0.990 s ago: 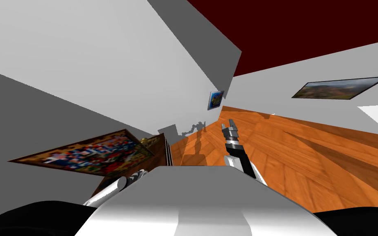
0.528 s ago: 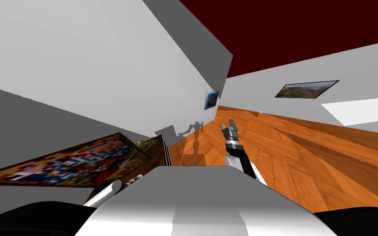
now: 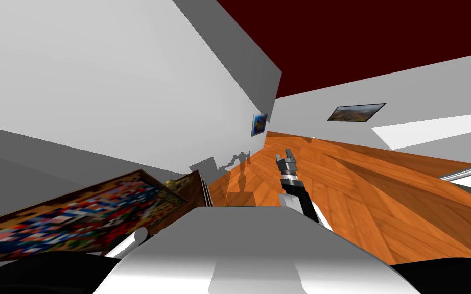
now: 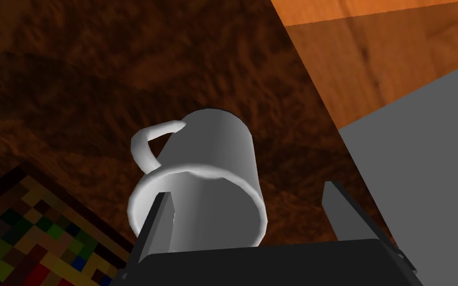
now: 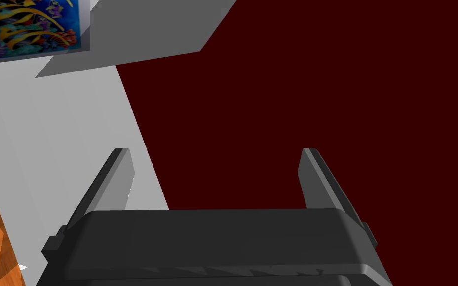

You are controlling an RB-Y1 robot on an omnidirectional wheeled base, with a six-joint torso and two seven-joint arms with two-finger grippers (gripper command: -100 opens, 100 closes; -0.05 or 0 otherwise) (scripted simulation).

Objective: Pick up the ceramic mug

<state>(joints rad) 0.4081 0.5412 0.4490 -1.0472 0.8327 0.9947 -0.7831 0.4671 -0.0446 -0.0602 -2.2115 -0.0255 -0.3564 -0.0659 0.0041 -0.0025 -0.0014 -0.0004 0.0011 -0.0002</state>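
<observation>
Left gripper [image 4: 247,190]: open, gripping nothing, fingers spread wide and poised directly over the mug [image 4: 213,149]. Mug: plain white-grey, upright on a dark brown wood-grained top [image 4: 99,74], mouth facing up toward the gripper. Handle [image 4: 143,146]: on the side of the finger nearer the mug, pointing away from the other finger. One finger [image 4: 158,223]: overlapping the mouth just within the rim; inside the mug or merely above it, cannot tell; contact with the rim, cannot tell. Other finger [image 4: 342,211]: outside the mug, apart from its wall, above the brown top. Rim on the side opposite the handle: between the two fingers. Framed picture of coloured squares [image 4: 9,248]: beside the mug on the handle side, near the gripper's body. Beyond the edge of the brown top: orange wooden floor [image 4: 372,44] and a flat grey surface [image 4: 421,164]. In the head view, same brown top as part of a brown cabinet [image 3: 194,185] at the robot's left, with the coloured picture next to it. Right gripper [image 3: 283,154]: open, empty, held out forward above the floor, well apart from the cabinet.
</observation>
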